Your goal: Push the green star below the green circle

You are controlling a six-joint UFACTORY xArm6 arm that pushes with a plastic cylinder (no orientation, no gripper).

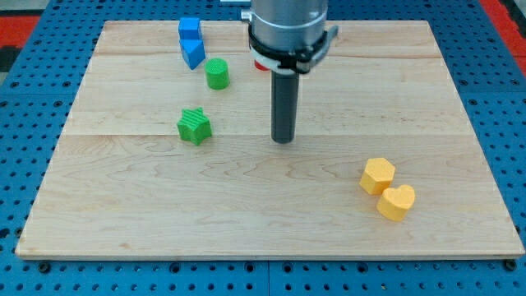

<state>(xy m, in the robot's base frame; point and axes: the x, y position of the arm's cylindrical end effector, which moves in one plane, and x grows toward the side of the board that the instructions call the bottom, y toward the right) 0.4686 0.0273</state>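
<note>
Green star [195, 126] already sits below the green circle [217, 74], slightly left; my tip [283, 140], bare and grasping nothing, stands right of the star, so only a small rightward nudge seems needed.

The pale wooden counter [271, 222] is a rectangular board of light, maple-like planks laid side by side, their seams running across the view as faint lines. Its grain shows as soft brown streaks. Beneath and around it lies a blue perforated metal base plate [33, 279], dotted with regular rows of small dark holes, showing along the view's left, right and bottom edges. At the view's top corners, a red perforated surface [503, 10] shows beyond the blue. The light is even and bright, coming from above, with only short, soft shadows falling on the wood. No walls or windows show.
</note>
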